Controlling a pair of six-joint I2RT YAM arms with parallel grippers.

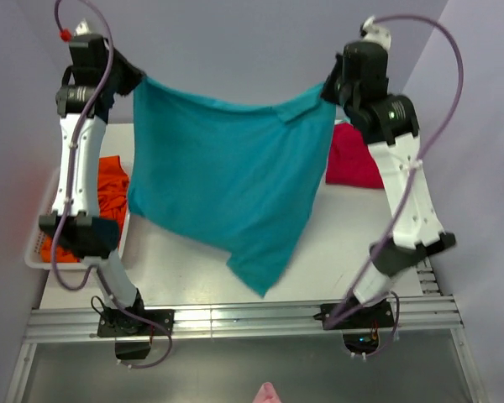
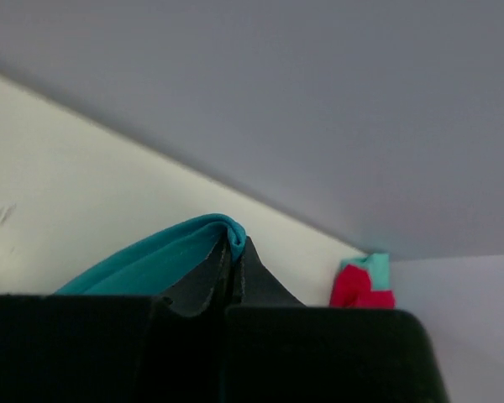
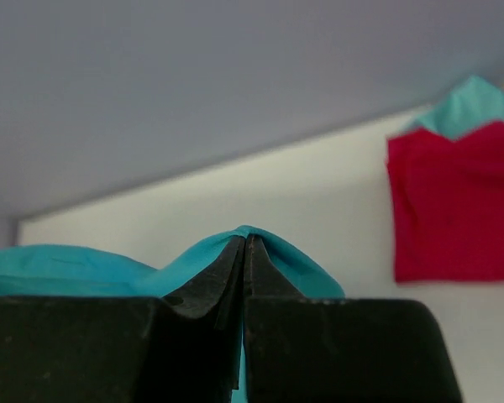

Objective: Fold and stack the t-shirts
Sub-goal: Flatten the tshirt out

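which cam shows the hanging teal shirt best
Top external: the whole teal-blue shirt hangs spread between the left gripper and right gripper. Each wrist view shows only a pinched fold of it at its own closed fingers.

A white bench (image 1: 168, 269) sits boxed in by plain lavender-grey walls (image 1: 252, 42) behind and on both sides, evenly and softly lit, with ribbed aluminium rails (image 1: 252, 317) along its near edge and a dull grey panel (image 1: 235, 369) below them, nearest the camera.
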